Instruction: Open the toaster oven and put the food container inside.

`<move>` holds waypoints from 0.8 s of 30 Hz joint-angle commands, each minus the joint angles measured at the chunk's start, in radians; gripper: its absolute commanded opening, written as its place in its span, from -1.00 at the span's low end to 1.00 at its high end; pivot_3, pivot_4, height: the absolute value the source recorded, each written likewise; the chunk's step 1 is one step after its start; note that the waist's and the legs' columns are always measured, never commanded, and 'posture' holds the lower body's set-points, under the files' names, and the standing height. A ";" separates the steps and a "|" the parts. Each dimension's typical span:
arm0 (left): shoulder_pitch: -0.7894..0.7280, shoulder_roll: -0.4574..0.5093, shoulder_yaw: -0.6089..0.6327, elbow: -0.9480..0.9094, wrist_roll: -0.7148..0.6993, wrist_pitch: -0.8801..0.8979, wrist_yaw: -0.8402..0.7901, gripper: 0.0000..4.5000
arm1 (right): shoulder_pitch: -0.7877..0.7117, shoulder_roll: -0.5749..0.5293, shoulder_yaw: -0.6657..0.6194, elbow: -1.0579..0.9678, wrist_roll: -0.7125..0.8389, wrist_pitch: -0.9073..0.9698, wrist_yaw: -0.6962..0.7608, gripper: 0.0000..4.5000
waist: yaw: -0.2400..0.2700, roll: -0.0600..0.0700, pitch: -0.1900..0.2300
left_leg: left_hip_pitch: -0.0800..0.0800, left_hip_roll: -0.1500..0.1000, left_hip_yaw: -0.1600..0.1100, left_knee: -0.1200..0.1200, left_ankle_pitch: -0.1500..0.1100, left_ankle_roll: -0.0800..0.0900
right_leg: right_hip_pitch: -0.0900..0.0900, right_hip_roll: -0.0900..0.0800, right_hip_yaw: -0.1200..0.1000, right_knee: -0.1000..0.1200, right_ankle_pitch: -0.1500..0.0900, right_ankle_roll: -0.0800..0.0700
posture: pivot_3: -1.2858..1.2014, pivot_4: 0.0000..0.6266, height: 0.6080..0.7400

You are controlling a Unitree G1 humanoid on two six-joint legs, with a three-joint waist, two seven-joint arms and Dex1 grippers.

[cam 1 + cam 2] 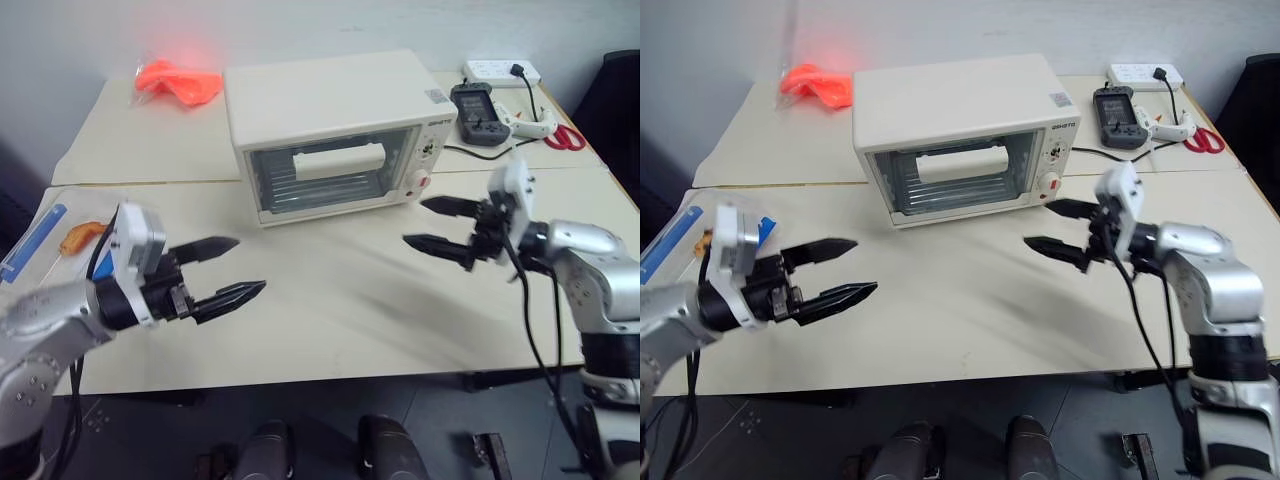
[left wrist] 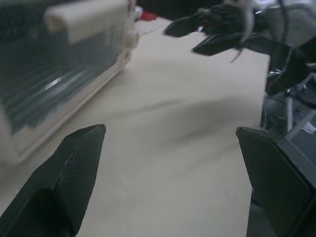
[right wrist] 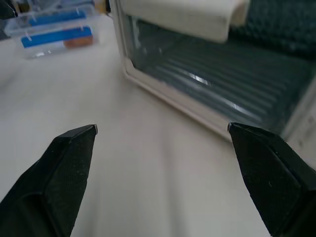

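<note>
The cream-white toaster oven (image 1: pixel 330 110) stands at the middle back of the table, its glass door shut and the white bar handle (image 1: pixel 340 160) across it. The clear food container (image 3: pixel 59 34) with blue strips lies at the table's far left (image 1: pixel 35 240), partly behind my left arm. My left gripper (image 1: pixel 250 264) hovers open over the table, left of and in front of the oven, nothing between its fingers. My right gripper (image 1: pixel 413 222) is open too, just off the oven's front right corner and pointing toward its door (image 3: pixel 222 94).
A bright orange bag (image 1: pixel 180 82) lies at the back left. Behind the oven to the right are a white power strip (image 1: pixel 500 70), a black handheld device (image 1: pixel 478 112) with its cable, and red-handled scissors (image 1: pixel 565 138). The table's front edge (image 1: pixel 330 375) runs below both grippers.
</note>
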 commanded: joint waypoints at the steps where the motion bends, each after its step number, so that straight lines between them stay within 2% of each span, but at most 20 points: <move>1: -0.105 0.030 -0.042 0.056 -0.014 0.002 -0.032 1.00 | -0.082 0.049 0.027 0.104 -0.036 -0.046 -0.019 0.95 | 0.000 0.000 0.000 | 0.000 0.000 0.000 0.000 0.000 0.000 | 0.000 0.000 0.000 0.000 0.000 0.000 | 0.03 -0.52 1.00; 5: -0.213 0.028 -0.103 0.120 0.034 -0.014 -0.049 1.00 | -0.159 0.101 0.062 0.223 -0.092 -0.119 -0.012 0.95 | 0.002 0.000 0.000 | -0.001 -0.004 -0.001 0.000 0.000 0.000 | 0.000 0.000 -0.001 0.000 0.000 0.000 | 0.03 -0.52 1.00; 11: -0.243 0.014 -0.140 0.136 0.076 -0.036 -0.062 1.00 | -0.233 0.147 0.049 0.275 -0.094 -0.145 -0.016 0.95 | -0.005 0.000 0.000 | -0.002 -0.004 -0.001 0.000 0.000 0.000 | -0.001 0.000 -0.002 0.000 0.000 0.000 | 0.03 -0.52 1.00; 19: -0.256 -0.008 -0.154 0.165 0.133 -0.072 -0.049 1.00 | -0.184 0.142 0.041 0.121 -0.014 -0.065 0.039 0.95 | -0.013 0.000 0.000 | -0.002 -0.003 -0.001 0.001 0.000 0.000 | -0.001 0.000 -0.002 0.001 0.000 0.000 | 0.03 -0.52 1.00; 24: -0.316 -0.046 -0.167 0.209 0.169 -0.096 -0.031 1.00 | -0.127 0.140 0.041 0.025 0.021 -0.021 0.041 0.95 | -0.016 0.000 0.000 | -0.002 -0.003 -0.002 0.001 0.000 0.000 | -0.001 0.000 -0.002 0.001 0.000 0.000 | 0.03 -0.52 1.00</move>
